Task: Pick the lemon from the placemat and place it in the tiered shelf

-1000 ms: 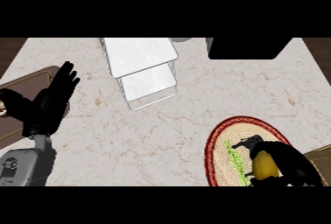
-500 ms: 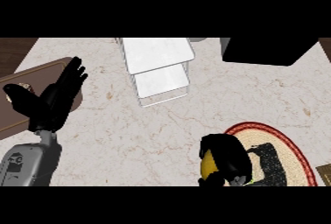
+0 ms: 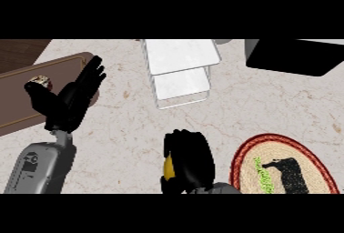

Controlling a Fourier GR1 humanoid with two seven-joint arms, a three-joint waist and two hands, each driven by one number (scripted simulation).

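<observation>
The right hand [image 3: 189, 159] sits low in the centre of the frame, its black fingers curled over the lemon [image 3: 169, 169], of which only a smooth yellow sliver shows at the hand's left edge. The lemon is thus held above the pale, veined marble counter [image 3: 128, 136], just left of the placemat [image 3: 245, 159]. The placemat is an oval of woven, ribbed fibre with a red and dark border, lying at the lower right; a green streak and a dark shape mark its cream middle.

The tiered shelf [image 3: 180, 68] stands at the upper centre, two flat white rectangular trays stepped one over the other in a thin wire frame.

The left hand [image 3: 70, 98] rests at the left of the frame with straight, relaxed fingers pointing upward, over the rounded edge of a brown wooden board [image 3: 20, 95]. A matte black box [image 3: 289, 55] occupies the upper right corner.
</observation>
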